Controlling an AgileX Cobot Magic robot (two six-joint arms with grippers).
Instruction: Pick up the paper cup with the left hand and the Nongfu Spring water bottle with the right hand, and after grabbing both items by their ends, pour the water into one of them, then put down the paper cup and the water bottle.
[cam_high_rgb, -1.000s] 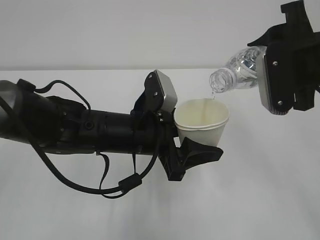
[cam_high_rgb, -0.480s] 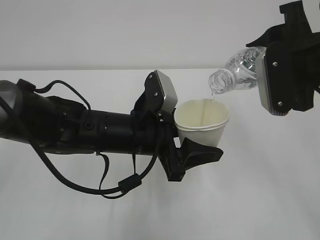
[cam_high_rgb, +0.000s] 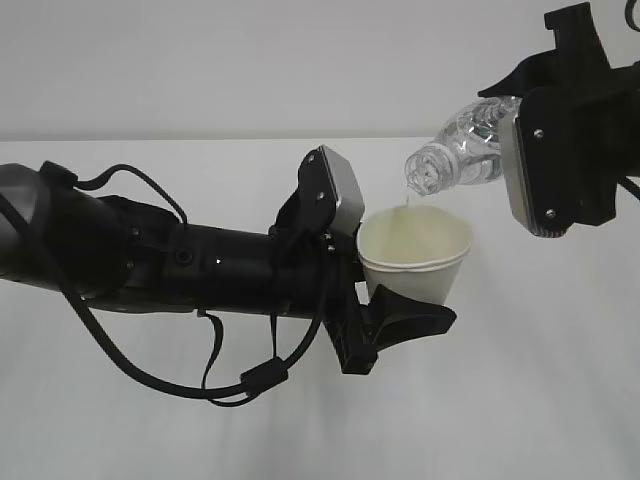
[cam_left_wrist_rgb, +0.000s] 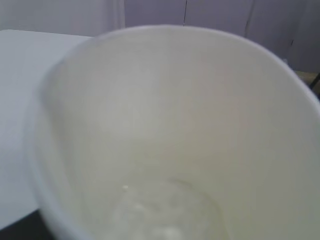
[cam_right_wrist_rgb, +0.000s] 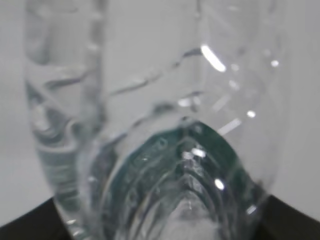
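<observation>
The white paper cup (cam_high_rgb: 416, 252) is held upright above the table, with my left gripper (cam_high_rgb: 400, 285) shut on its lower part. The Nongfu Spring water bottle (cam_high_rgb: 462, 150) lies tilted, its open mouth pointing down-left just over the cup's far rim. My right gripper (cam_high_rgb: 535, 150) is shut on the bottle's base end. A thin trickle of water (cam_high_rgb: 406, 200) runs from the mouth into the cup. In the left wrist view the cup's cream inside (cam_left_wrist_rgb: 175, 115) fills the frame, with a little water (cam_left_wrist_rgb: 165, 210) at its bottom. The right wrist view shows only the clear ribbed bottle (cam_right_wrist_rgb: 150, 125) close up.
A white table (cam_high_rgb: 560, 390) lies under both arms, with a pale wall behind it. Loose black cables (cam_high_rgb: 215, 370) hang below the left arm.
The bottle's mouth has moved left and dipped lower over the cup. The left arm has shifted the cup slightly right and down. Both grips are unchanged.
</observation>
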